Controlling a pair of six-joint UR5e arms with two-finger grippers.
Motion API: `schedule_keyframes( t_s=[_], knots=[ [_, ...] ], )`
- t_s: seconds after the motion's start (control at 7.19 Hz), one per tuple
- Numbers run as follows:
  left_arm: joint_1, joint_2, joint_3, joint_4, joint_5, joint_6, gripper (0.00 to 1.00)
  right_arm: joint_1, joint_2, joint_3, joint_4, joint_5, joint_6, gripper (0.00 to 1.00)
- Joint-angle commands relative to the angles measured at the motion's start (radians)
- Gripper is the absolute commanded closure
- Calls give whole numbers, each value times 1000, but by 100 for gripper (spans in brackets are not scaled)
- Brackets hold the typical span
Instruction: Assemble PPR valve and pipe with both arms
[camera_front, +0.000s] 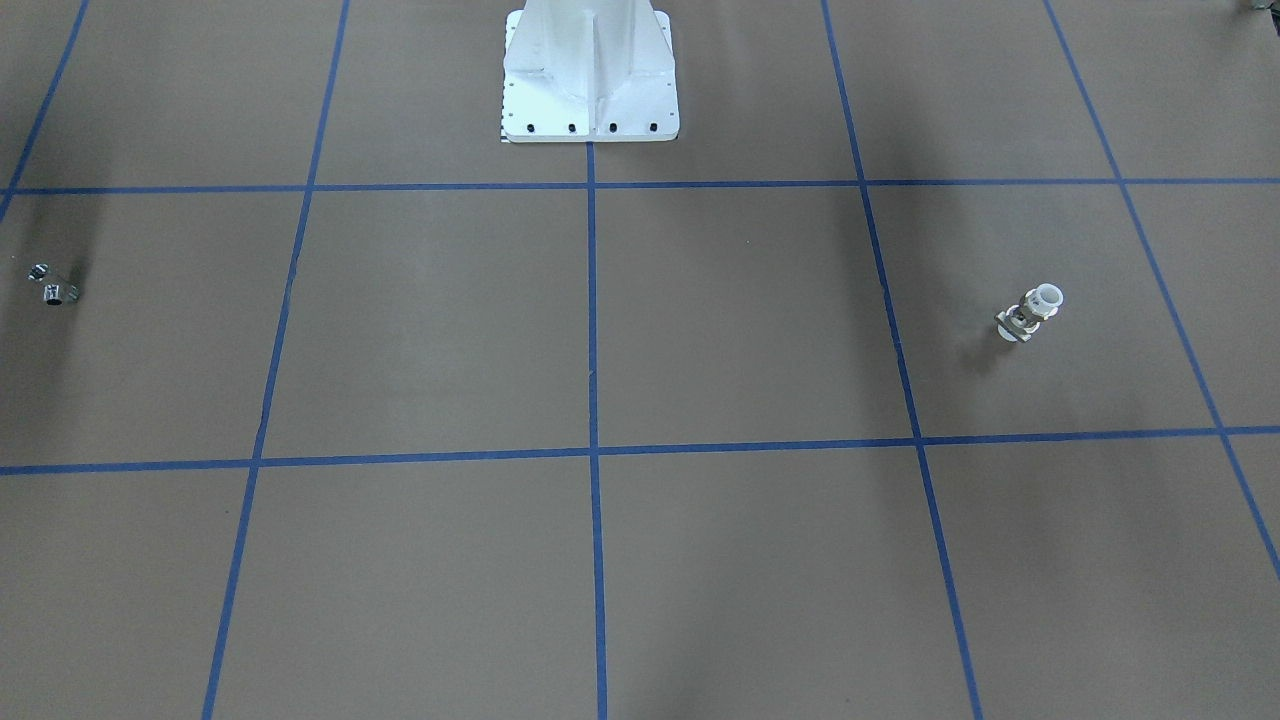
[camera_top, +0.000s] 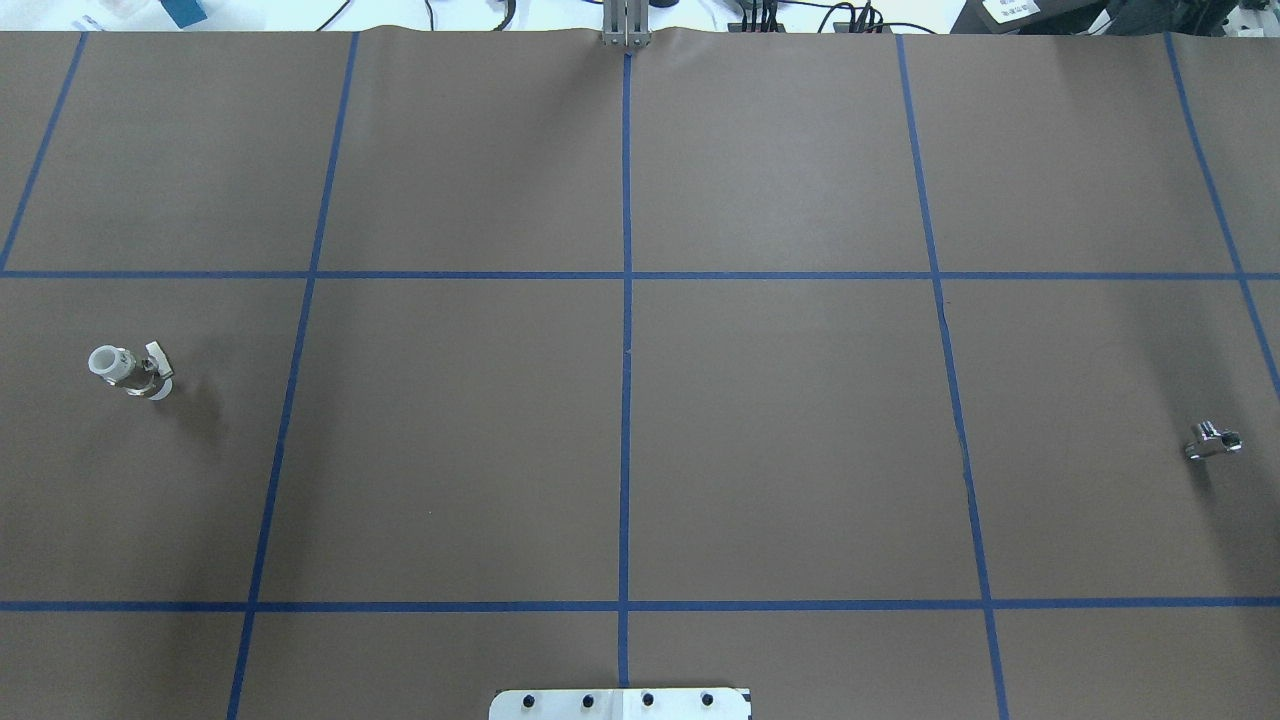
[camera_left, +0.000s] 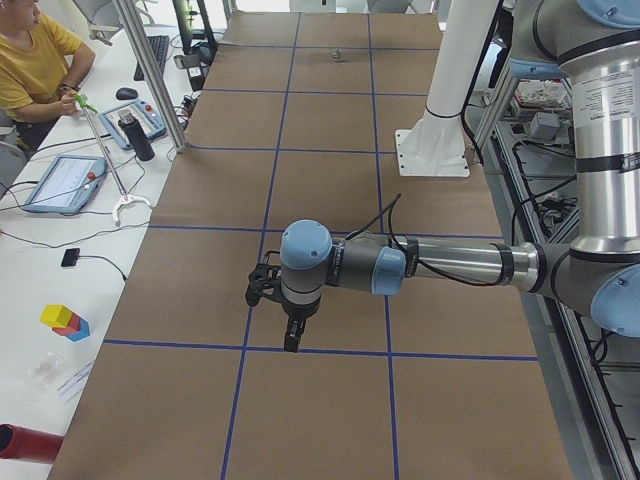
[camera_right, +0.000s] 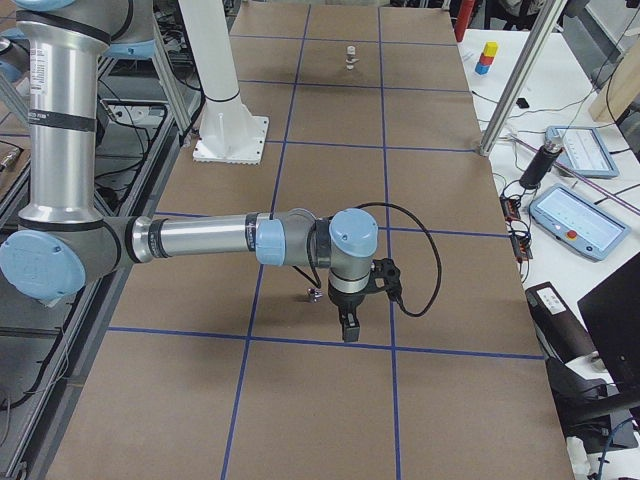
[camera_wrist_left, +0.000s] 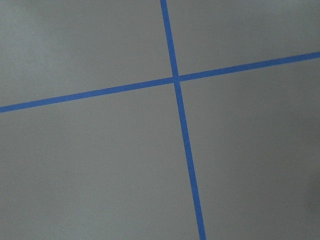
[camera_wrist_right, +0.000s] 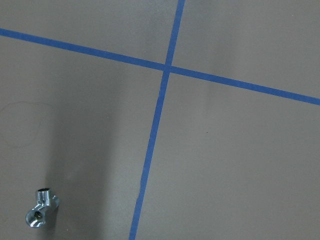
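Valve (camera_front: 1030, 312) and pipe (camera_front: 54, 285) lie well apart on the worktop (camera_front: 700, 350), unjoined and ungrasped; whether left fingers (camera_left: 291, 340) or right fingers (camera_right: 347, 328) are open, I cannot tell.

Two blue tape lines (camera_wrist_left: 176, 78) cross on the brown table (camera_wrist_left: 90, 165).

A brown-papered table (camera_top: 780, 450) is gridded with blue tape (camera_top: 625, 400); a white desk (camera_left: 35, 300) holding 2 tablets (camera_left: 62, 182) runs alongside it.

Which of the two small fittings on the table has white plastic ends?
The PPR valve, on the robot's left; the pipe is all shiny metal.
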Motion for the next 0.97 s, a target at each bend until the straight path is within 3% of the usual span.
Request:
schedule_keyframes(
  t_s=[0.0,0.42,0.7,0.83],
  knots=[
    [0,-3,-16,-2,-6,-4,0,0,2,-2,1,0,2,0],
    [6,-19,-74,-40,-9,-1,0,-2,53,-10,88,10,2,0],
    [18,-43,-59,-232,-9,1,0,-9,71,-10,253,33,12,0],
    [23,-99,-45,-300,-3,-2,0,-24,99,-11,271,26,17,0]
  ],
)
